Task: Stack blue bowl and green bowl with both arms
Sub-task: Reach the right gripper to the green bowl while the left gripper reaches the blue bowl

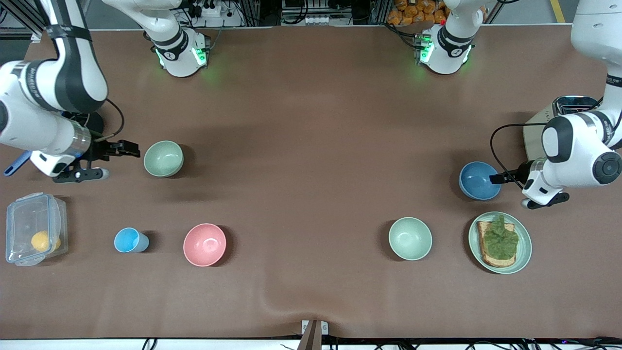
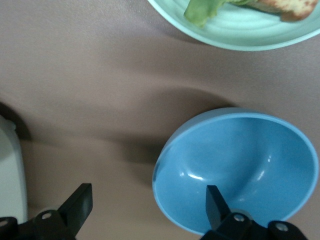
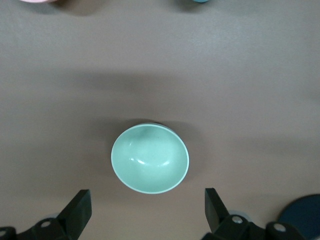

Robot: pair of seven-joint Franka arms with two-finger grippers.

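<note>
Jaws wide on both sides: left gripper [image 2: 145, 200] straddles the blue bowl's [image 1: 479, 180] rim at its own end; right gripper [image 1: 127, 148] is still high above the table, short of the green bowl [image 1: 164, 158].

Matte medium-blue bowl [image 1: 479, 180]; dull sage-green bowl [image 1: 164, 158]; paler mint bowl [image 1: 410, 238]; pink bowl [image 1: 204, 244]; light-blue cup [image 1: 129, 240]; pale-green plate [image 1: 524, 253]; plain brown table [image 1: 311, 121].

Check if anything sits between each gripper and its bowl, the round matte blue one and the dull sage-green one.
Nothing visible does. The open left gripper straddles the rim of the round matte blue bowl. The open right gripper is still well above and away from the dull sage-green bowl, with nothing between them.
</note>
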